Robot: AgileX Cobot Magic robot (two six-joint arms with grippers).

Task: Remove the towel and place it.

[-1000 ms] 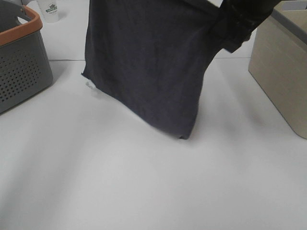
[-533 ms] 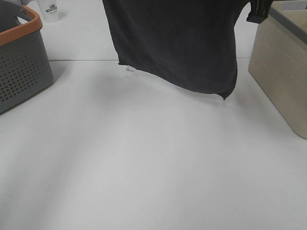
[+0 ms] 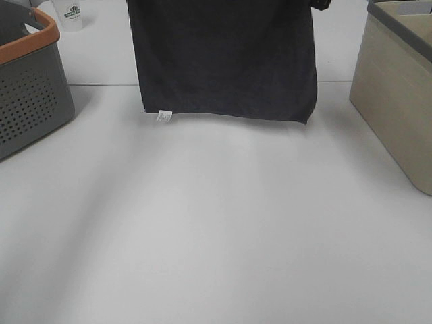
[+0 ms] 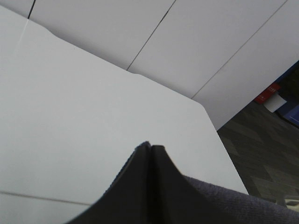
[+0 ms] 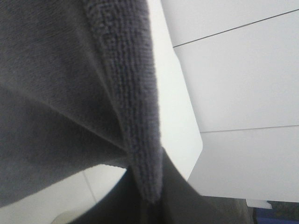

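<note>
Two grippers: we see both closed, each on an upper part of the towel.
Left gripper (image 4: 150, 148): black fingers pressed tip to tip with no gap. Grey cloth shows just beside them, so we read this as a pinch on the towel.
Right gripper (image 5: 150, 199): dark fingers clamped on a hemmed edge of the towel, which rises from between them.
Towel (image 3: 226, 57): held up over the far middle of the table, hanging flat and spread as a near-rectangular sheet. Its lower hem is almost level and close to the table; we cannot tell whether it touches.
Towel material: dark charcoal terry, matte, with looped pile and a thick ribbed hem plain in the right wrist view.
Tag (image 3: 164, 117): small, white, sewn at the lower corner nearest the basket; its print is too small for us to read.
Basket (image 3: 30, 101): grey plastic with rows of round holes in its wall, an orange rim and a rounded corner; left of the towel, apart from it.
Bin (image 3: 395, 101): beige, boxy, smooth-walled, with a grey rim; right of the towel, apart from it.
Cup (image 3: 69, 13): white, with a dark emblem and lettering we cannot read.
Table (image 3: 216, 236): white, smooth, matte, with one thin seam across its far part.
</note>
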